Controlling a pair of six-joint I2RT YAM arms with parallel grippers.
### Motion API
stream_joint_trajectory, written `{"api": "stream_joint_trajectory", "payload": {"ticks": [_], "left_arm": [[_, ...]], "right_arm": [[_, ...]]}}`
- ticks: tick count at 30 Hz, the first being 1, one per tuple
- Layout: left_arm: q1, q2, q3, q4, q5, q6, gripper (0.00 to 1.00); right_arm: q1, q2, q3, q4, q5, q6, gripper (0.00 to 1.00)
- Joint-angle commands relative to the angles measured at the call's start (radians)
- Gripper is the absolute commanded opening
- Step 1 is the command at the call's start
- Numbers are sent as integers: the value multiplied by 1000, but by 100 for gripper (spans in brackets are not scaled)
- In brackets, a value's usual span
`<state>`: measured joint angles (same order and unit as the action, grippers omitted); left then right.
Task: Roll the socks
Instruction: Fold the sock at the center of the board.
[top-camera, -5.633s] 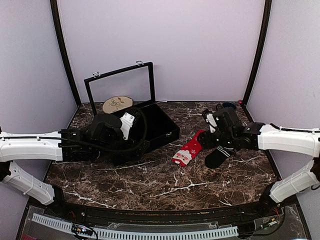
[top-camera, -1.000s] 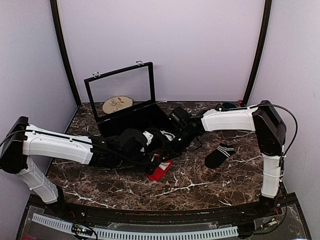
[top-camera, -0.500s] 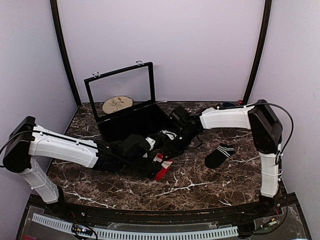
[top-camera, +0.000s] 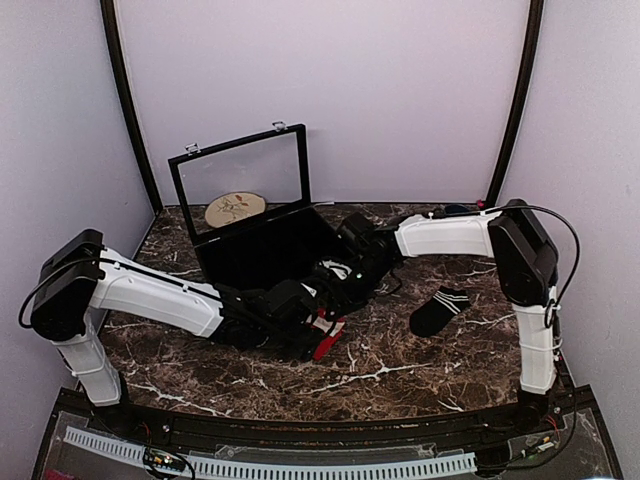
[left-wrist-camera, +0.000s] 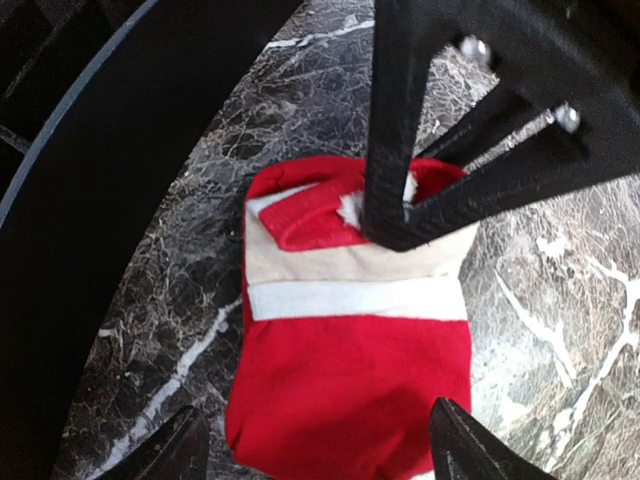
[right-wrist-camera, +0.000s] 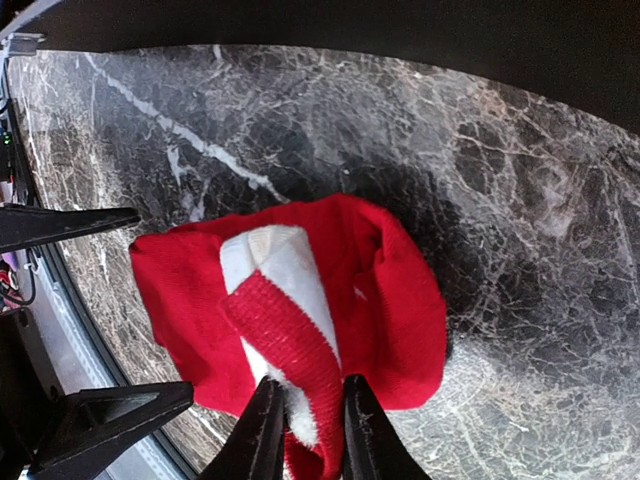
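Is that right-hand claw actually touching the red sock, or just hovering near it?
Touching. The right wrist view shows the right gripper with its two fingers pinching a raised fold of the red sock between them, with no gap.

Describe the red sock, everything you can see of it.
The red sock is soft knit fabric, red with a white band and a cream patch, folded over on itself into a loose, half-made bundle. It lies on the marble table beside the black case. The right claw pinches a folded red-and-white strip of it; the left claw stands open astride it.
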<state>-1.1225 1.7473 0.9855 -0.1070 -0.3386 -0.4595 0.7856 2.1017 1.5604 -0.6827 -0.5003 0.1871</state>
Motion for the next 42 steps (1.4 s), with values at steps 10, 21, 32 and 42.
{"api": "stream_joint_trajectory", "payload": {"ticks": [10,21,32,42], "left_arm": [[-5,55,52,-89,-28,-64,77],[-5,67,53,-108,-30,-91,76],[-5,77,53,-117,-20,-114,76],[-5,53,54,-126,-27,-125,76]], "right_arm": [[-10,36,41,-8,84,-23,24],[-10,58,65,-6,173,-31,28],[-7,23,17,39,356,-36,29],[-2,-107,-87,147,486,7,29]]}}
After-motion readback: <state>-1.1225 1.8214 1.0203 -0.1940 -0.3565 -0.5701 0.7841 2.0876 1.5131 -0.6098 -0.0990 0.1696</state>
